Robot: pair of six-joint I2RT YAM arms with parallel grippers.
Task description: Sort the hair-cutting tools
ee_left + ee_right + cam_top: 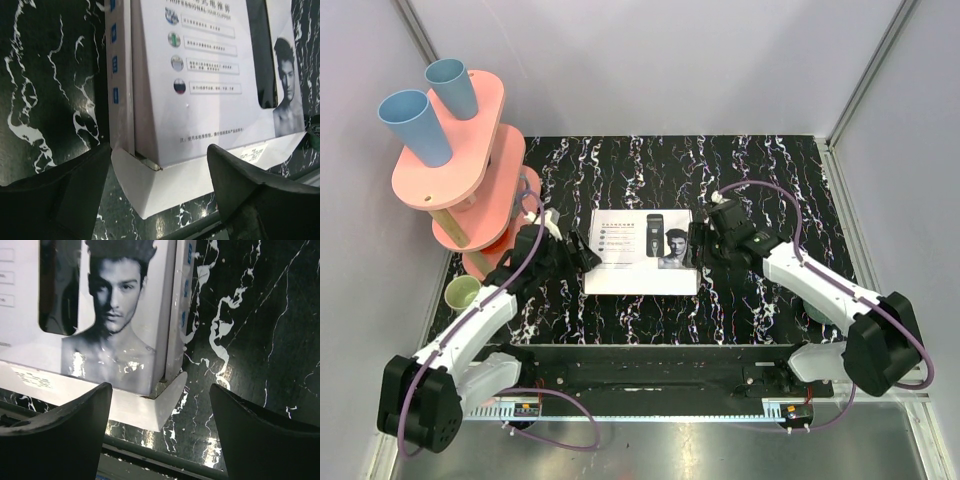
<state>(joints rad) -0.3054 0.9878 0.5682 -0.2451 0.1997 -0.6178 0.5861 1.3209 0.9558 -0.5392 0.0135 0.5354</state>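
– On the black marbled table (770, 180), what do we see, biggest first?
– At its left edge we see a pink tiered stand (470, 150), then the white box (630, 278) lying flat in the middle, lid shut.
– And the hair-cutting tools?
– Hidden from us; we see only a clipper printed on the lid.
– Our grippers?
– We see the left gripper (584, 254) spread wide at the box's left side and the right gripper (704, 250) spread wide at its right side, neither pinching anything. Two blue cups (415, 120) top the stand.

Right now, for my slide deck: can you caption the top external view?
Left claw and right claw, both open, flank a white printed cardboard box on the black marbled table.
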